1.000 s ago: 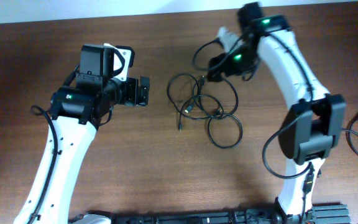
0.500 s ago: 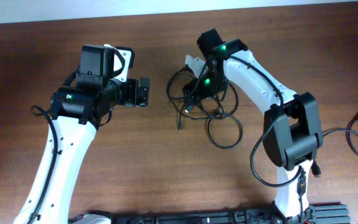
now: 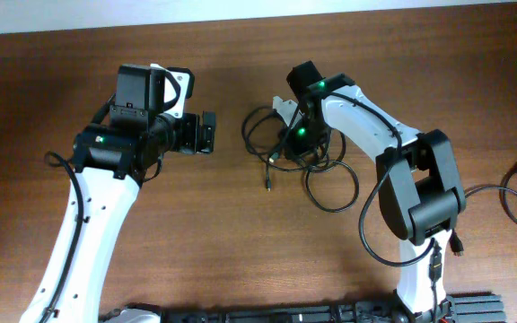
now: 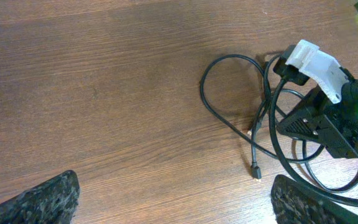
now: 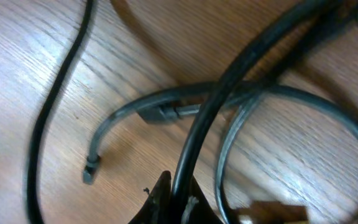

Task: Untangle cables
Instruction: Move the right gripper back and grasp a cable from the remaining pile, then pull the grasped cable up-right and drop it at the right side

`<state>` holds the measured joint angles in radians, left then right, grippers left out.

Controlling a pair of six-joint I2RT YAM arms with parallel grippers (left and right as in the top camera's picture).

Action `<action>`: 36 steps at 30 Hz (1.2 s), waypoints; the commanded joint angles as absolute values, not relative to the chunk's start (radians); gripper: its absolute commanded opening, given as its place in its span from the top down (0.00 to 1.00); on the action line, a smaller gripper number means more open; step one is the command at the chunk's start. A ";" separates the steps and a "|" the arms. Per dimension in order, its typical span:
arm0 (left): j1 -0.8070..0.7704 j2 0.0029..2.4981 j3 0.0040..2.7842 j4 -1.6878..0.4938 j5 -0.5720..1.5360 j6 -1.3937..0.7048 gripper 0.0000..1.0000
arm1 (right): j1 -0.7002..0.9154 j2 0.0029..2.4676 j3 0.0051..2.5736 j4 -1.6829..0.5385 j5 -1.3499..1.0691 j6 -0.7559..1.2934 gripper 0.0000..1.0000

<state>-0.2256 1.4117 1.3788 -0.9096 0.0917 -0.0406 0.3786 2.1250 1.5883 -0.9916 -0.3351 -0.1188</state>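
Observation:
The cables (image 3: 272,160) lie in a loose black tangle of loops at the middle of the wooden table. My right gripper (image 3: 296,135) sits low over the tangle's top. In the right wrist view it (image 5: 179,199) is shut on one black cable (image 5: 216,106), which runs up from between the fingertips and across the other strands. A free plug end (image 5: 89,171) rests on the wood nearby. My left gripper (image 3: 209,132) hovers left of the tangle, apart from it, and is open (image 4: 176,202) over bare wood. A loop (image 4: 204,93) and a plug (image 4: 255,171) show ahead of it.
A thicker black cord (image 3: 514,193) curls at the table's right edge, beside the right arm's base. The table's far edge (image 3: 240,22) meets a white wall. Bare wood lies between the left gripper and the tangle.
My right arm swung left and down from the back right onto the tangle, then shut on a cable. The tangle shifted slightly to the right. The left arm has not moved.

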 commanded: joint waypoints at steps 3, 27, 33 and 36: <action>-0.220 1.396 1.388 -0.911 0.081 -0.022 0.01 | 0.359 2.120 1.842 -1.203 -0.159 -0.119 0.96; -0.220 1.396 1.388 -0.911 0.081 -0.022 0.01 | 0.341 2.050 3.143 -1.672 -0.134 -0.044 0.96; -0.220 1.396 1.388 -0.911 0.081 -0.022 0.01 | 0.341 1.966 3.142 -1.645 -0.134 -0.034 0.96; -0.220 1.396 1.388 -0.911 0.081 -0.022 0.01 | 0.341 1.917 3.142 -1.624 -0.134 -0.006 0.96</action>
<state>-0.2256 1.4117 1.3792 -0.9127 0.0887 -0.0406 0.3401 1.9942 3.1195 -1.6470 -0.1390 -0.0395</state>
